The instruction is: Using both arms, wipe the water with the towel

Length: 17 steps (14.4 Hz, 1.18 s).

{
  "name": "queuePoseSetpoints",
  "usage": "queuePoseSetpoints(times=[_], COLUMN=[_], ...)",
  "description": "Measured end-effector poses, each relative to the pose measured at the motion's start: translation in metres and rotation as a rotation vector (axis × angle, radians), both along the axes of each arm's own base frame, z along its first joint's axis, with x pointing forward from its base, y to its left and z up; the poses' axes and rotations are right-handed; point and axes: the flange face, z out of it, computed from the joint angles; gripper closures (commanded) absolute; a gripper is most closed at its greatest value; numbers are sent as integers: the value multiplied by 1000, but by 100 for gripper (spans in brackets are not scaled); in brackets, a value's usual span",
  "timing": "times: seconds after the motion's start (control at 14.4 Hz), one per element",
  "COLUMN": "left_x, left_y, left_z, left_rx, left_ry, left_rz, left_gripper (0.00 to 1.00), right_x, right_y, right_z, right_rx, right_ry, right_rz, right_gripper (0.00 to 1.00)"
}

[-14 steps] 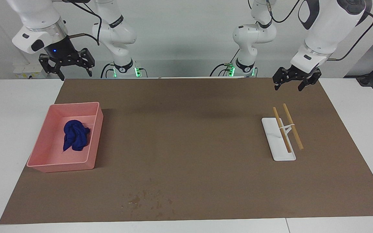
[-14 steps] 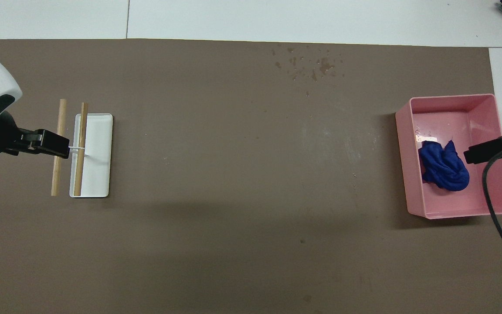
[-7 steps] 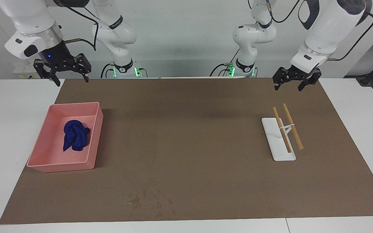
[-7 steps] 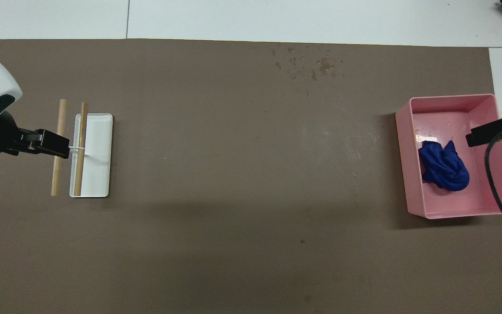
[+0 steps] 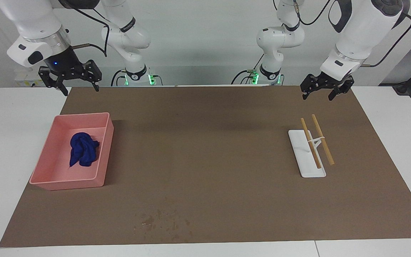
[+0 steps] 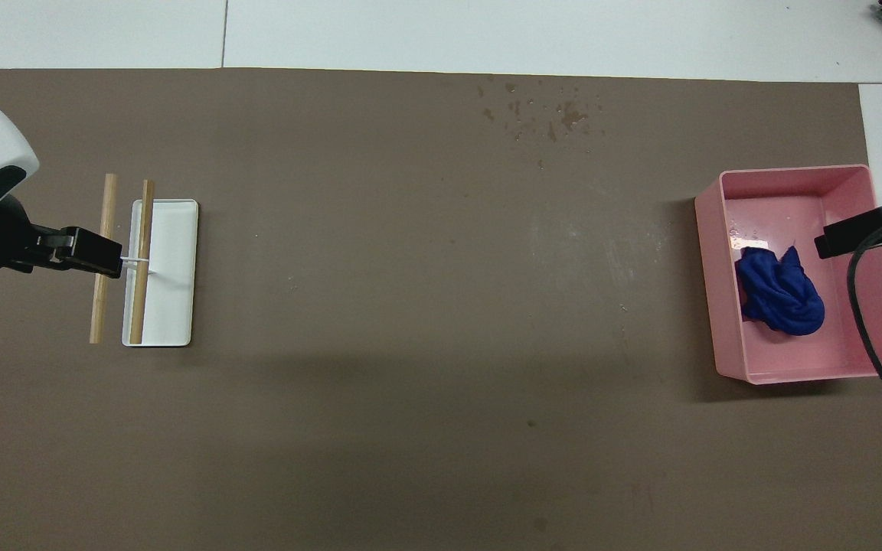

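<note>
I logged: blue towel (image 5: 83, 153) bunched in pink bin (image 5: 45, 177); right gripper (image 5: 71, 76) and left gripper (image 5: 325, 87) both raised, fingers spread, empty.

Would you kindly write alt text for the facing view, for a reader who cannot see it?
A crumpled royal-blue cloth towel lies in a pink plastic bin on a brown table mat; a scatter of dark wet blotches marks the mat's edge farthest from the robots. The right hand and left hand hang open, empty.

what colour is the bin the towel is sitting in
Pink. The bin holding the blue towel shows best in the facing view.
</note>
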Motion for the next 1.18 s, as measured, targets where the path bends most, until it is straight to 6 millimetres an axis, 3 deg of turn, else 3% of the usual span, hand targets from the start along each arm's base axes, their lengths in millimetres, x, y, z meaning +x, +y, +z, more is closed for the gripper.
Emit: queuePoseSetpoints(times=[0.62, 0.9, 1.18], left_x=[0, 0, 0], left_y=[0, 0, 0], left_z=[0, 0, 0], left_rx=[0, 0, 0], left_ry=[0, 0, 0], left_rz=[0, 0, 0], left_gripper=[0, 0, 0], right_x=[-1, -6, -7], right_y=[0, 19, 9], right_z=[0, 4, 3], right_rx=[-2, -6, -9], right_ry=[4, 13, 21], right_rz=[-45, -69, -91], right_gripper=[0, 0, 0])
